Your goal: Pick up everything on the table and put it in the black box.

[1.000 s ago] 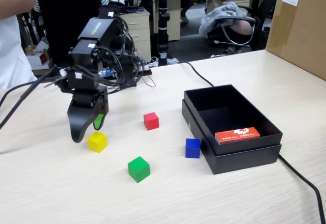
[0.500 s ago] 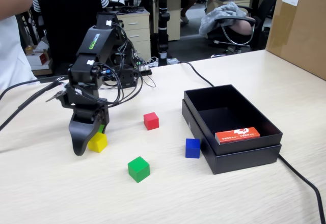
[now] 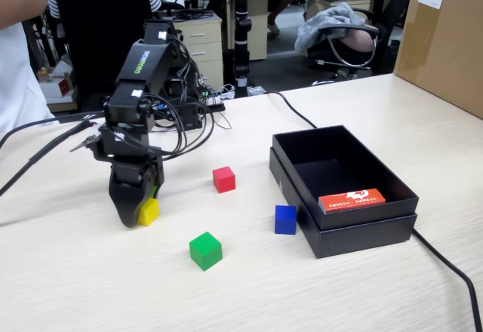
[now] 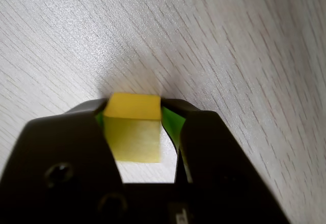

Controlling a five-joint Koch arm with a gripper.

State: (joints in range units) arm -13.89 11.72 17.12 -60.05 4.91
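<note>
Yellow cube (image 4: 133, 127), smooth and square-edged, clamped between end effector (image 4: 135, 119) jaws on wood-grain table (image 4: 229, 46).

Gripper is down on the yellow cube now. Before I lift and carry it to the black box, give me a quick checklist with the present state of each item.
1. Yellow cube between the jaws of the gripper: ok, the wrist view shows a jaw against each side.
2. Grip firm enough to lift: cannot tell; the cube sits on the table, not yet raised.
3. Cube centred in the jaws: ok, it fills the gap squarely.
4. Path to the black box: ok if lifted first; the red cube and blue cube lie between.
5. Room in the box: ok; only an orange-red card lies near one wall.
6. Green cube clear of the gripper: ok.
</note>
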